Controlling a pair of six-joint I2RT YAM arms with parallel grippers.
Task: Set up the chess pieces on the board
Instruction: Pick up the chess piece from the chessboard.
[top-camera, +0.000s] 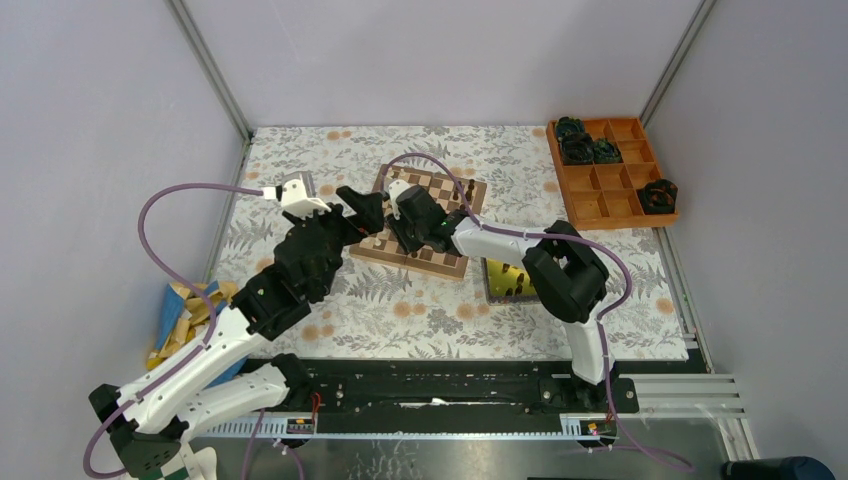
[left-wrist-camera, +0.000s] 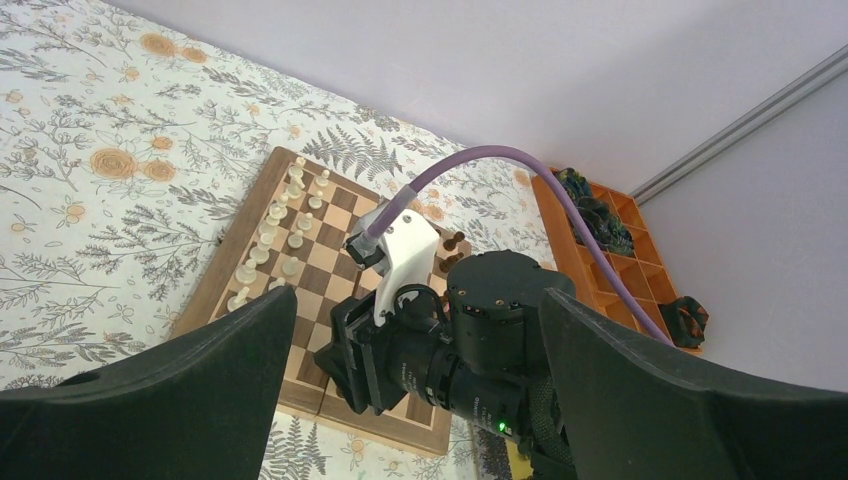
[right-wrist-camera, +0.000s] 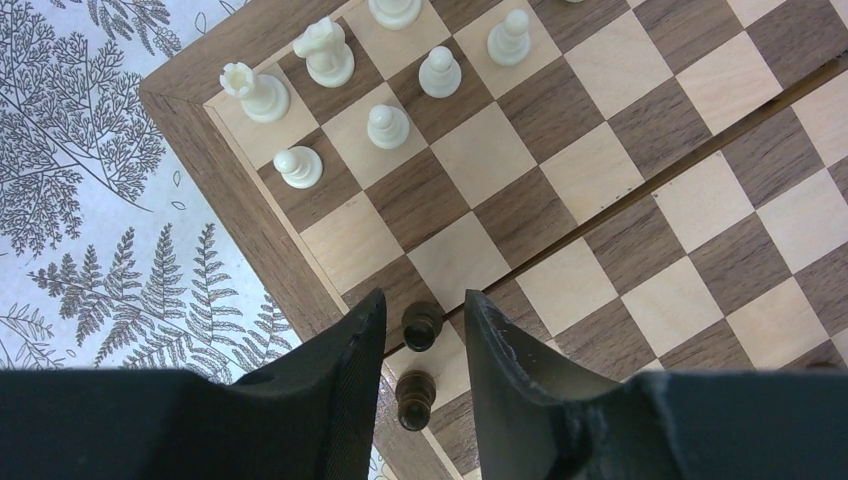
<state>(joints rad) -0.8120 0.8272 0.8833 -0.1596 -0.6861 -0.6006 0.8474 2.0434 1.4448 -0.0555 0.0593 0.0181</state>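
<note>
Surface (top-camera: 400, 310) carries the chessboard (right-wrist-camera: 640, 190) near its middle. Left pincer (left-wrist-camera: 418, 300) hangs spread wide, holding nothing. Right pincer (right-wrist-camera: 426, 298) straddles a dark pawn (right-wrist-camera: 422, 325) on an edge square, jaws parted, not visibly touching. Pawn judged light, rigid, easily toppled; grip its stem squarely, low down.

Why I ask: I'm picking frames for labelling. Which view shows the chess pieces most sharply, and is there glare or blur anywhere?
Right wrist: sharpest, cream pieces and board crisp under soft even light, though its dark fingers fill the bottom. Left wrist: board in focus, pieces small, near fingers featureless black. Top external: evenly lit, pieces tiny; yellow tin gleams.
</note>
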